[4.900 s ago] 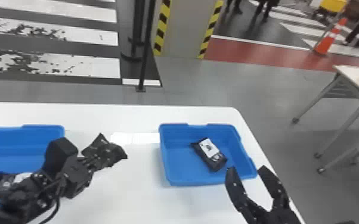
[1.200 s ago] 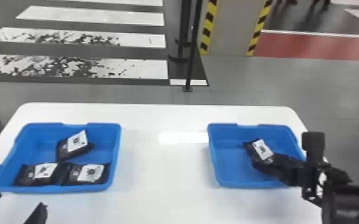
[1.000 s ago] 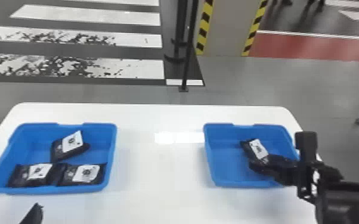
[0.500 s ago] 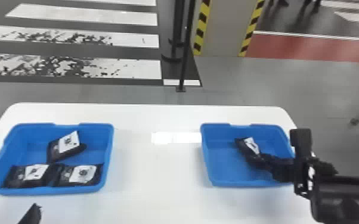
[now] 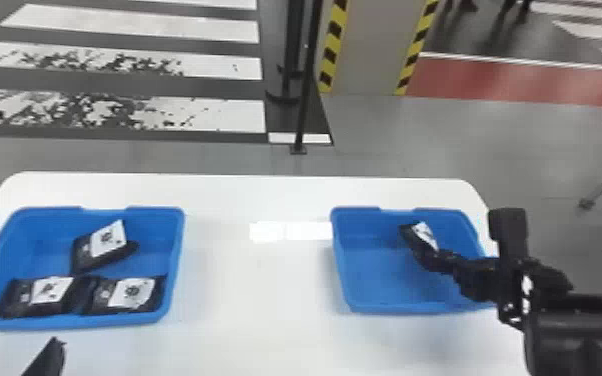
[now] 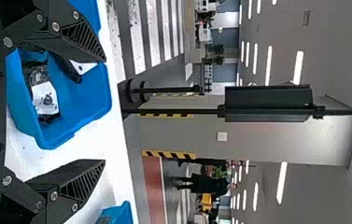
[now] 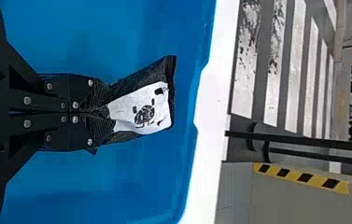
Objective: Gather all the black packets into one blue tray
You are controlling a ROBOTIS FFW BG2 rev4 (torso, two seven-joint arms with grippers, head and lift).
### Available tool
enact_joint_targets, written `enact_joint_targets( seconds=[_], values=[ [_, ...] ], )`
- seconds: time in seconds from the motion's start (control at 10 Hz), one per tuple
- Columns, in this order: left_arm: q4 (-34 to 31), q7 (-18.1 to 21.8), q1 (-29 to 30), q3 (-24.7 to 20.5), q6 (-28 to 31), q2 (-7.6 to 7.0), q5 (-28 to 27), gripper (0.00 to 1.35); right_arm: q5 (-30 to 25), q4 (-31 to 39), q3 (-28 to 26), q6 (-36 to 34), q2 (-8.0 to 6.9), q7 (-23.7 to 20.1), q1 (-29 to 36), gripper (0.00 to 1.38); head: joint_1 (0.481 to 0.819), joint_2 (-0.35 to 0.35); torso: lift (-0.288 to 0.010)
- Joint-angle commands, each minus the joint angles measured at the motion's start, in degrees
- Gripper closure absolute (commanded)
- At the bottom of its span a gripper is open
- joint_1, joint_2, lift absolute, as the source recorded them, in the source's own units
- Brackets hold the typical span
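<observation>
The floor past the left tray [image 5: 181,250] carries the white bars of a crosswalk [image 5: 165,25], with a red strip [image 5: 515,80] farther to the tray's right. A pillar [image 5: 370,50] edged in yellow and black stands beyond the left tray and off to its right, and a thin black pole [image 5: 309,60] rises just on the tray's side of that pillar.

Under the left tray lies the white bench [image 5: 260,280], which also bears the right tray [image 5: 340,265], well apart to the left tray's right. Both trays are blue.

The right gripper [image 5: 437,257] is over at the right tray, well to the right of the left tray, its fingers clamped on a black packet [image 5: 417,246]. The left gripper [image 5: 15,332] is at the near side of the left tray, its fingers spread wide apart, with nothing between them.

Inside the left tray are three black packets: a left packet [image 5: 15,300] and a middle packet [image 5: 100,300] side by side along its near wall, and a tilted packet [image 5: 82,252] behind them. The clamped one is within the right tray's walls; whether it touches that tray's bottom cannot be told. Smallest are the white labels, one on each packet's upper face.
</observation>
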State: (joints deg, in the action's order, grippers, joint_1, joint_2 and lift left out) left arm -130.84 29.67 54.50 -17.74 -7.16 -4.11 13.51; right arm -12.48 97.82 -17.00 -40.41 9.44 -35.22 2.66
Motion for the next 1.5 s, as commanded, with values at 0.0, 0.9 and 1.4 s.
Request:
enact_joint_targets(
  seconds=[0.0, 0.9, 1.4],
  values=[
    [-0.01, 0.12, -0.22, 0.48, 0.27, -0.37, 0.32, 0.29, -0.77, 10.67, -0.14, 0.05, -0.65, 0.06, 5.07, 1.28, 0.695, -0.159, -0.11],
    [2.52, 5.4, -10.2, 9.4, 14.89, -4.24, 10.6, 0.29, 4.14, 32.75, 16.89, 2.02, -1.62, -4.69, 19.13, 1.28, 0.695, 0.034, -0.11],
    [7.87, 7.86, -18.08, 16.02, 18.97, -5.91, 20.43, 0.29, 3.0, 34.3, 21.8, 2.73, -1.09, -7.5, 19.55, 1.28, 0.695, 0.046, -0.11]
  ],
)
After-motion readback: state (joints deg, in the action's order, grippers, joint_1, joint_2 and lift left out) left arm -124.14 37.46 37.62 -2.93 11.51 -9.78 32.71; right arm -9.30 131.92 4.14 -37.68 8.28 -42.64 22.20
